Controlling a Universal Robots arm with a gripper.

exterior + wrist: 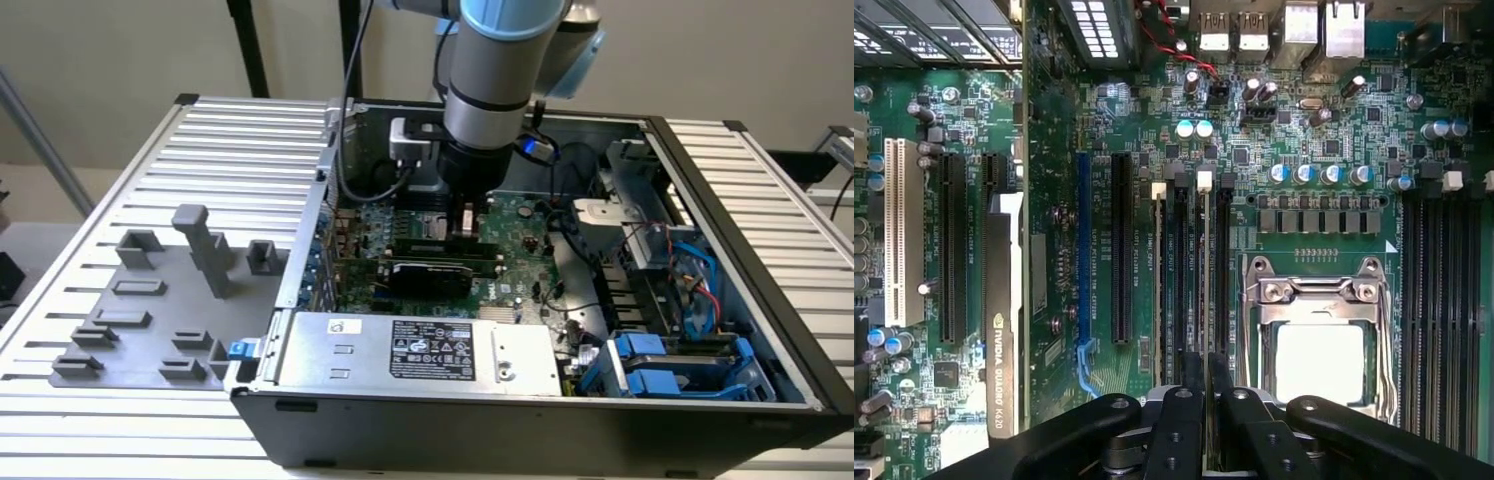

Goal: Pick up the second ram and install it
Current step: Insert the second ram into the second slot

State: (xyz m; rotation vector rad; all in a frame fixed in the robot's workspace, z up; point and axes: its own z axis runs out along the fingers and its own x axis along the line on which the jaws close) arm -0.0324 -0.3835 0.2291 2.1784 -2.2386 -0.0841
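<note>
My gripper (1205, 362) is shut on the second ram (1204, 270), a thin green stick seen edge-on between the two black fingers (1191, 385). The stick runs along a black memory slot, its far end by a white latch (1204, 180). I cannot tell if it is seated. Another stick (1158, 290) stands in a neighbouring slot with its own white latch. The silver CPU (1319, 362) sits in its socket beside these slots. In the exterior view, the gripper (467, 228) reaches straight down onto the motherboard (514, 235) inside the open case.
A black Nvidia expansion card (1004, 330) stands beside the slots. More empty memory slots (1444, 300) lie past the CPU. The power supply (427, 350) and blue drive bays (667, 370) line the case front. A grey parts fixture (147, 300) lies outside, to the exterior view's left.
</note>
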